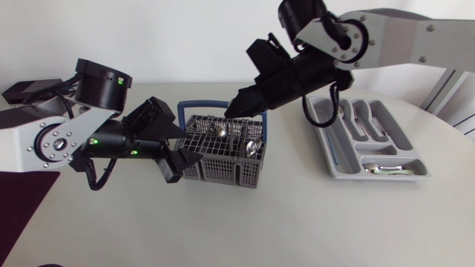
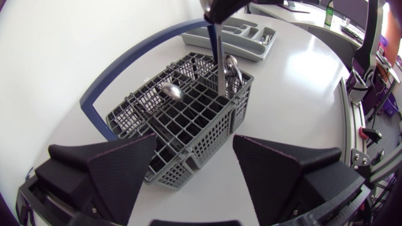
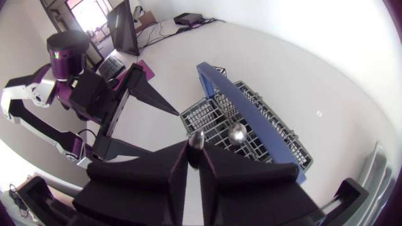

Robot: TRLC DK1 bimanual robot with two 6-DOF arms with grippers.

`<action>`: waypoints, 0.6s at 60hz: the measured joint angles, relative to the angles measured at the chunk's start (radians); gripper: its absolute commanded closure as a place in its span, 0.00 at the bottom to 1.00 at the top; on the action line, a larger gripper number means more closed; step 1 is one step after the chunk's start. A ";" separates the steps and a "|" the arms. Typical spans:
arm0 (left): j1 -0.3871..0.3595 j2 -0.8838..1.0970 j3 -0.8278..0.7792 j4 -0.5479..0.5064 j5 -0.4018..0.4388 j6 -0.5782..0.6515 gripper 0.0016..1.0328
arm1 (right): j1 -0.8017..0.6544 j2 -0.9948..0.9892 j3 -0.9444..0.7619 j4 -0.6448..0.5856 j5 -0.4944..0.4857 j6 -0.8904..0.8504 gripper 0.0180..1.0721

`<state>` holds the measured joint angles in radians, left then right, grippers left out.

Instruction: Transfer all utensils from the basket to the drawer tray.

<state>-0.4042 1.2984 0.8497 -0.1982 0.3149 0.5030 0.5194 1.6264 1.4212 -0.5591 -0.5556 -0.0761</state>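
Basket [image 1: 223, 172] holding spoons [image 1: 252, 147], tray [image 1: 335, 152] – cutlery [image 1: 386, 169] inside, left gripper [image 2: 195, 141] wide, right gripper [image 1: 233, 111] pinching a spoon [image 3: 196, 140]

Head camera looks down on the whole table [image 1: 297, 230] from above; the two wrist cameras, facing each other at close range, share the basket [image 1: 223, 172].

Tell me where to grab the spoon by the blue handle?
Probably pinch the spoon by its bowl, coming straight down from above. It stands bowl-up in the basket, its handle sunk in a compartment, so the walls block the sides.
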 measured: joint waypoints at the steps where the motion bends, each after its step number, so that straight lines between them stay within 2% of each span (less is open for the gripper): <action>1: -0.001 0.000 0.000 0.000 -0.002 0.000 0.17 | -0.007 -0.008 0.000 -0.004 -0.003 0.003 0.95; 12: -0.025 0.003 0.000 -0.002 -0.010 -0.001 0.17 | -0.075 -0.169 -0.010 -0.056 -0.047 0.025 0.95; 21: -0.060 0.042 0.033 -0.004 -0.026 -0.010 0.17 | -0.171 -0.348 -0.082 -0.074 -0.053 0.024 0.95; 36: -0.148 0.164 0.158 -0.002 -0.073 -0.067 0.17 | -0.441 -0.493 -0.321 -0.130 0.042 -0.094 0.95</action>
<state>-0.5522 1.4624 1.0080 -0.2005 0.2417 0.4358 0.0788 1.1332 1.1000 -0.6895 -0.5137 -0.1699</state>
